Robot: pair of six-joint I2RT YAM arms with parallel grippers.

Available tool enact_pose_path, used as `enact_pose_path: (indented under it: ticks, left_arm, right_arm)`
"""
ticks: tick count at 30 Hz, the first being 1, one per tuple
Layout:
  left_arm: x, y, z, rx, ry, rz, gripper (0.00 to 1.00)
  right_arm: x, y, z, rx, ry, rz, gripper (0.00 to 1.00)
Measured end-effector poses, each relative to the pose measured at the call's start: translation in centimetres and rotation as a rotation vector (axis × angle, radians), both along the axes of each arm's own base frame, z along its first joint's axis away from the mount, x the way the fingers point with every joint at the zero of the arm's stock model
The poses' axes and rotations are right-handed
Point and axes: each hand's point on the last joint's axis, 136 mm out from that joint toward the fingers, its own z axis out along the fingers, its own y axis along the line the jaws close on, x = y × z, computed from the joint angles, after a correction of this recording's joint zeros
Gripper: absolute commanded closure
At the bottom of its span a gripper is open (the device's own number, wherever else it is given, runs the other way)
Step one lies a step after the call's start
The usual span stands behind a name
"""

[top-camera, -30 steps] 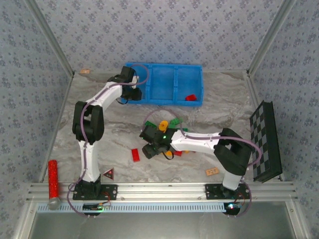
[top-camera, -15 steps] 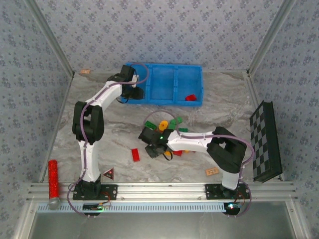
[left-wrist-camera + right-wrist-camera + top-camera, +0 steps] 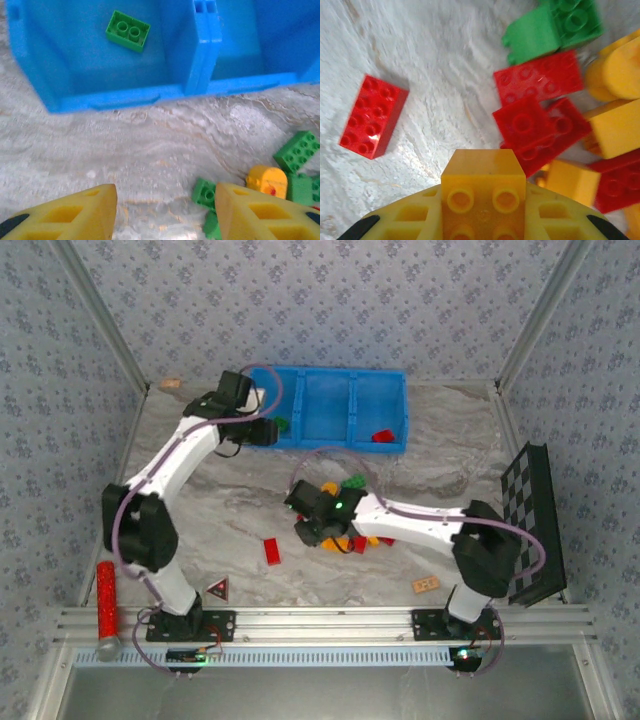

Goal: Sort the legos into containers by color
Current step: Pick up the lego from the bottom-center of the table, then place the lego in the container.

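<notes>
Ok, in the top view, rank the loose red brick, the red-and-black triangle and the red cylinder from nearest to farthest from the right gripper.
From the right gripper, gripping a yellow brick:
1. Loose red brick, just to its left.
2. Red-and-black triangle, farther left, nearer the front.
3. Red cylinder, far left.

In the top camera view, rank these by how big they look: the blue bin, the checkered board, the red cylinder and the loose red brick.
Largest to smallest:
1. blue rectangular plastic bin
2. black checkered board, seen at an angle
3. red glittery cylinder
4. lone red studded brick
</notes>
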Motion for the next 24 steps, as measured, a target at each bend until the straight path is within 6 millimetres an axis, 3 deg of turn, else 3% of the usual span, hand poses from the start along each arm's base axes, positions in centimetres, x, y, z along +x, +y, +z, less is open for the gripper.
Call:
enact_pose_path:
  ticks: [5, 9, 13, 19, 24]
  left_arm:
    - [-5.3, 0.6, 0.3, -0.008, 0.015, 0.002, 0.44]
    - [-10.0, -0.5, -1.7, -0.009, 0.076, -0.03, 0.44]
    - [-14.6, -2.1, -4.2, -0.02, 0.148, -0.057, 0.43]
    - [-20.3, -5.2, -7.5, -0.049, 0.258, -0.068, 0.42]
    - [-21.7, -6.0, -8.5, -0.071, 0.296, 0.007, 0.41]
  right_arm:
    - [4.9, -2.4, 4.4, 0.079, -0.073, -0.078, 0.76]
    - [9.8, -4.0, 7.0, 0.109, -0.151, -0.135, 0.76]
    - [14.9, -3.9, 9.1, 0.136, -0.239, -0.154, 0.76]
    - [21.1, -2.4, 8.9, 0.146, -0.308, -0.146, 0.75]
    - [25.0, -1.7, 6.4, 0.133, -0.311, -0.14, 0.74]
